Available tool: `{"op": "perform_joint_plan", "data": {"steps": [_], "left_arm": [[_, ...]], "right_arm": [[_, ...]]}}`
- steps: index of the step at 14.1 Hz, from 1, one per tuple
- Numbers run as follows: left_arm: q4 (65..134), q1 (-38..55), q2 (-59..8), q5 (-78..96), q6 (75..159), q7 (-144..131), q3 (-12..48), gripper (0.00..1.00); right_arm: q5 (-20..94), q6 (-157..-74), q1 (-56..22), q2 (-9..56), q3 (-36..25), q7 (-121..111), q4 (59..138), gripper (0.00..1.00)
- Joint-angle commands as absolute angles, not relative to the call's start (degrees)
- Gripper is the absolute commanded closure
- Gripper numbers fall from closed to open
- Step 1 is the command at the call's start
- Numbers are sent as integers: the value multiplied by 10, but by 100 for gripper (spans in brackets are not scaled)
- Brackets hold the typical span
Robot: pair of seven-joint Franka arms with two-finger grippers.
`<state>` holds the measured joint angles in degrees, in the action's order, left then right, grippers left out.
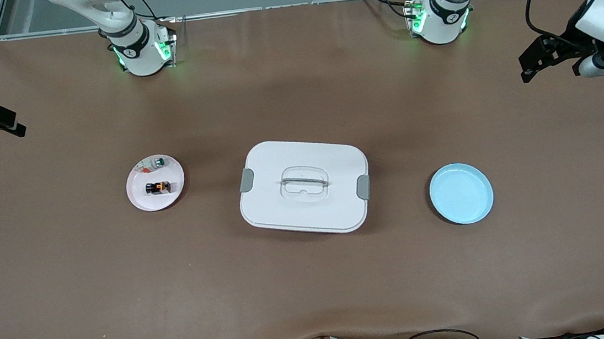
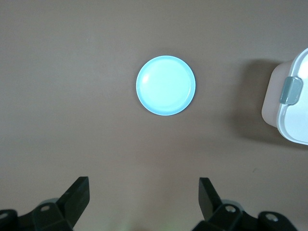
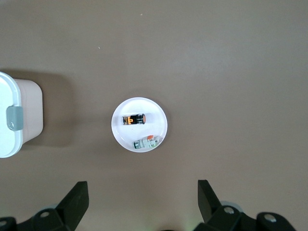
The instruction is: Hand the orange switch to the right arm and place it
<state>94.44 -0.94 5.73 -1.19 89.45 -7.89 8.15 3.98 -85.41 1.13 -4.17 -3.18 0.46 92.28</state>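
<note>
i see the orange switch (image 3: 133, 119) on the white plate (image 3: 159, 113) below my right gripper (image 3: 139, 204), fingers apart; left gripper (image 2: 142, 202) apart too. tiny, light, rigid, rolls; pinch its black barrel.

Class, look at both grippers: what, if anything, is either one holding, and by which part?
Nothing is held. The left gripper and right gripper are open and empty; the orange switch lies on the pink plate.

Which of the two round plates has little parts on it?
The pink plate toward the right arm's end holds a black-and-orange switch and a white-and-teal part. The blue plate holds nothing.
</note>
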Motion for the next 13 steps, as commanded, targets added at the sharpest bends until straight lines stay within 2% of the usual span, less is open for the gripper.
{"op": "perform_joint_plan", "data": {"steps": [1,13], "left_arm": [[932,-18,51,-3,895,-65,81,0],[925,-27,51,9,892,-61,79,0]], "right_arm": [[35,-861,20,-76,-25,12,963,0],[26,-855,25,-81,-25,11,962,0]]}}
